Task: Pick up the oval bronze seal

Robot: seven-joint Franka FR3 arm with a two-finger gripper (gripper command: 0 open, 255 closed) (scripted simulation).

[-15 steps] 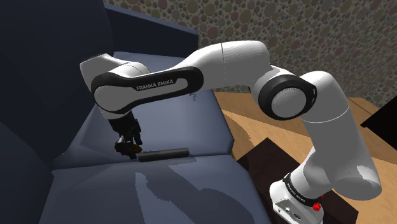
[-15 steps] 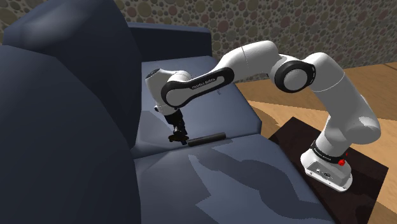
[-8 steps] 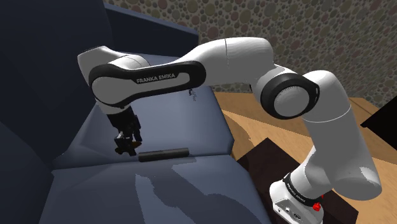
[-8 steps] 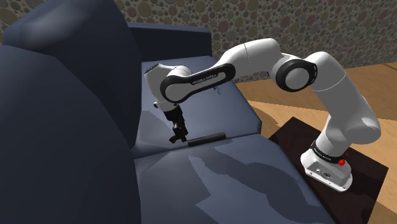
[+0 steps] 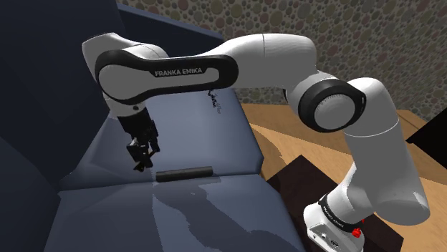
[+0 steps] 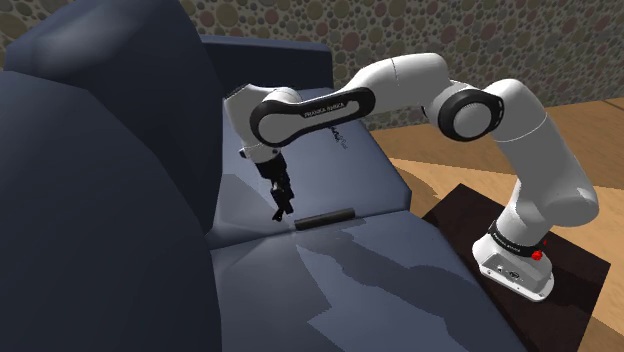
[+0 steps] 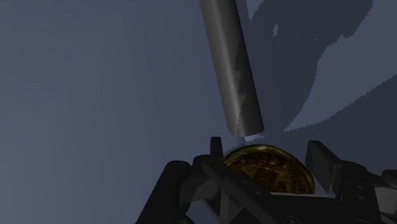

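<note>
1. Gripper [image 5: 141, 162] height increases against the earlier frames. It was down at the sofa cushion [image 5: 215, 147] and now hangs apart from it. The forearm also sits higher in the shoulder view.
2. Finger state: the fingers [image 7: 216, 153] stand at a narrow gap and clasp the oval bronze seal [image 7: 270, 168] between them, one finger on each side of its rim.
3. Seal location: in the wrist view the seal sits in the gripper [image 7: 266, 151], with its embossed face turned toward the camera. It is judged to be off the cushion, since it stays between the fingers while the hand is raised.
4. Adjacent item: the dark cylinder [image 5: 185, 173] lies flat on the cushion, near the seam between the two seat sections. It has not shifted and is apart from the gripper [image 6: 277, 212] in the second exterior view.
5. Task status: the grasp appears made and the lift is under way. The pick-up is judged nearly complete.
6. Risk: the hold is on a thin rim, so the seal may pivot or slip during further lifting.
</note>
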